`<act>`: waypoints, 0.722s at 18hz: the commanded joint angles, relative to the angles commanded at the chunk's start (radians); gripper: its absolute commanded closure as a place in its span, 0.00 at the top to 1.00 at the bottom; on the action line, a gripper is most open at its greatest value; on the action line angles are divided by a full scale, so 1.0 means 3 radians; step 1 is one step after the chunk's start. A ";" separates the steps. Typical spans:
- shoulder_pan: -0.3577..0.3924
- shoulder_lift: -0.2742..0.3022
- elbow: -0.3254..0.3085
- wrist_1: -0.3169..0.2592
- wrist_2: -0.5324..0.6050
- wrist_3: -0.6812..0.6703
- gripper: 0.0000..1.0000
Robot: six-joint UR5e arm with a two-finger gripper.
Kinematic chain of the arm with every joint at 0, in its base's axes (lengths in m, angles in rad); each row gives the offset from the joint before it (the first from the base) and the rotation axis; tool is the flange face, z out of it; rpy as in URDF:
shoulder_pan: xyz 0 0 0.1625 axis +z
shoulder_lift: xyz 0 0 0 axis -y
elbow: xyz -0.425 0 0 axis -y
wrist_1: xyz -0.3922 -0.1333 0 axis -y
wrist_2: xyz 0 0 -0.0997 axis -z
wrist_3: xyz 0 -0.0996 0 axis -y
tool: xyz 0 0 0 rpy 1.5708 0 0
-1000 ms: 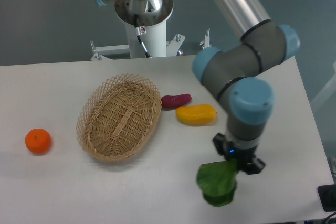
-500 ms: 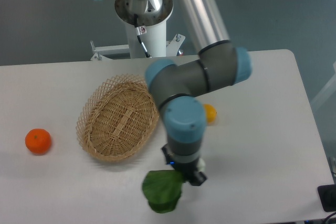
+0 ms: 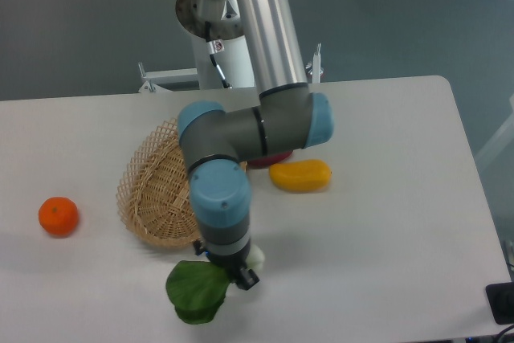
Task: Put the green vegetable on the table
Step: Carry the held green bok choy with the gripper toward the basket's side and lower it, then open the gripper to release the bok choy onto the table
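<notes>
The bok choy (image 3: 197,291) was held in the closed gripper (image 3: 231,269), near the table's (image 3: 385,222) front edge, just in front of the basket (image 3: 152,198). If released there, it could be tipped off that edge, or dropped from height.

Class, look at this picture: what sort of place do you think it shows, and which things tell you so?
Probably a robotics lab set up for practice. A robot arm on a pedestal works over a plain white table, and its gripper carries a toy green vegetable near a wicker basket.
</notes>
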 joint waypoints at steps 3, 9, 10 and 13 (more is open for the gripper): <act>-0.0010 -0.0010 0.0005 0.0005 -0.0030 0.0015 0.54; -0.0026 -0.0036 0.0031 0.0005 -0.0159 0.0005 0.92; -0.0026 -0.0036 0.0036 0.0005 -0.0159 0.0000 0.97; -0.0021 -0.0031 0.0061 0.0005 -0.0153 -0.0005 1.00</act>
